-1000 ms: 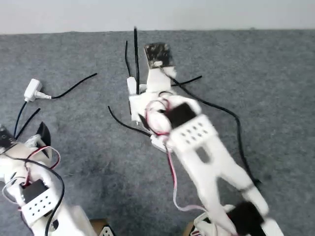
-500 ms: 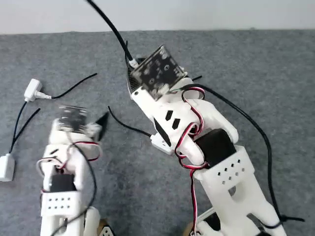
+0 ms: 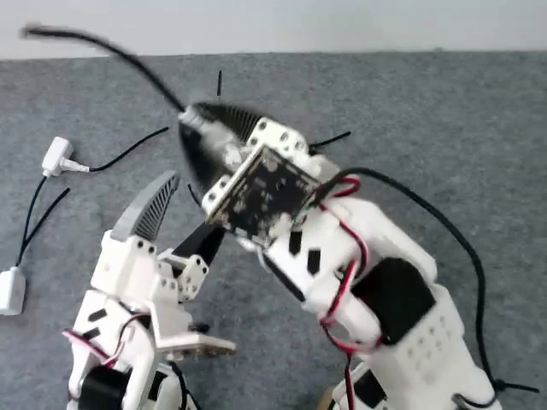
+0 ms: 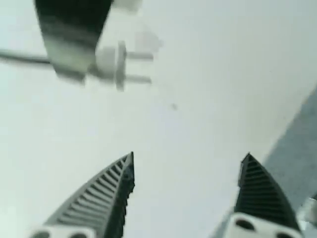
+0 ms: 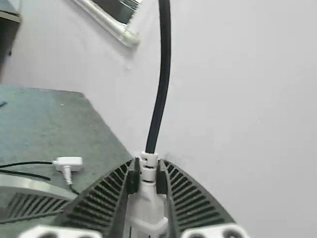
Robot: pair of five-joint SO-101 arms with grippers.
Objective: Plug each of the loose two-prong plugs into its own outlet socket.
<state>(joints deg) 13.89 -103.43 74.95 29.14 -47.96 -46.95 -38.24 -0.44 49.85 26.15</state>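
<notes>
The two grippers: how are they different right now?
The right gripper is shut on a white plug with a black cable; the left gripper is open and holds nothing. The right gripper's fingers squeeze close together; the left gripper's fingers stand wide apart. Both have dark, ribbed, pointed fingers.

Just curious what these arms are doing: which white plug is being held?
The plug clamped in the right gripper, with its black cable trailing away. The other plug is plugged into a white outlet socket on the grey carpet.
</notes>
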